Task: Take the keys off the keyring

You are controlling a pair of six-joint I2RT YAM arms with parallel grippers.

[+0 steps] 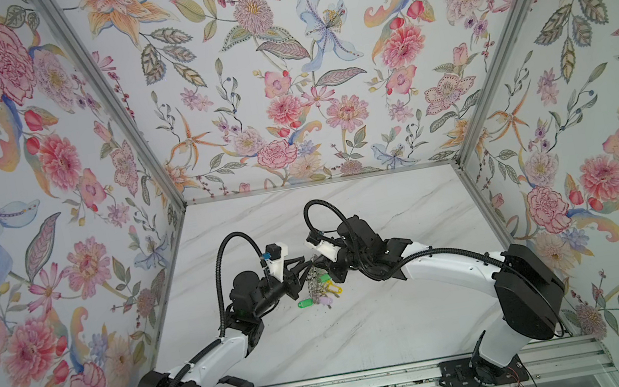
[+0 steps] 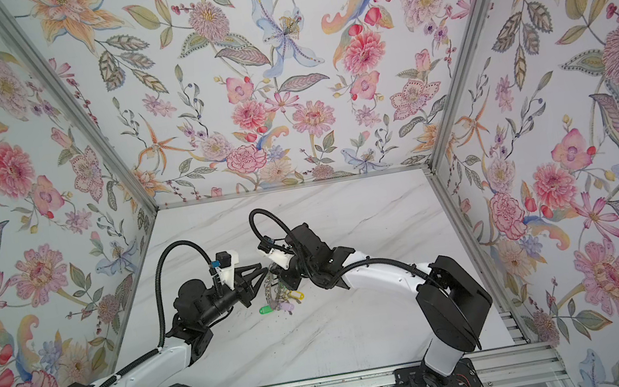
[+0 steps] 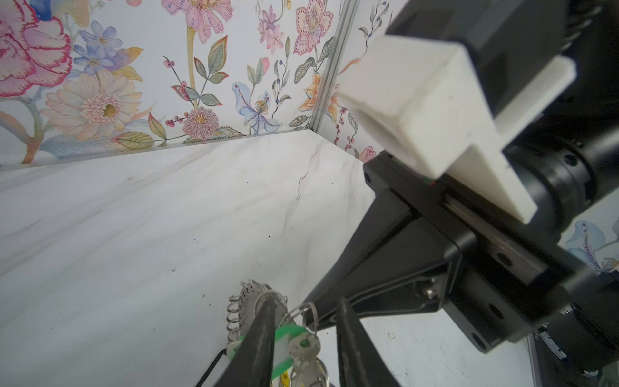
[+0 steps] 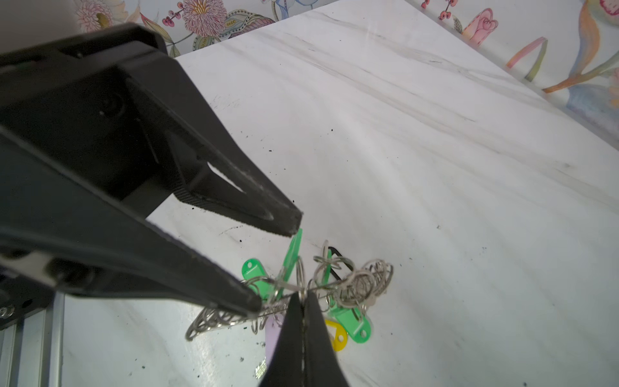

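Observation:
The grey keyring (image 4: 207,320) hangs on edge above the marble table, with wire loops (image 3: 234,311) along its rim. My right gripper (image 4: 303,296) is shut on that rim. Keys hang under it with green (image 4: 351,326), yellow (image 4: 337,337) and lilac (image 4: 273,335) tags. My left gripper (image 3: 305,301) is open, its fingers (image 3: 264,335) on either side of a green-tagged key (image 3: 303,345). In both top views the two grippers (image 1: 309,264) (image 2: 273,271) meet tip to tip over the bunch (image 1: 319,285). One green tag (image 1: 305,303) lies on the table at the bunch's left edge.
Floral walls close in the marble table (image 1: 363,329) on three sides. An aluminium rail (image 1: 371,382) carrying both arm bases runs along the front edge. Dark specks (image 4: 241,359) are scattered on the table around the keys.

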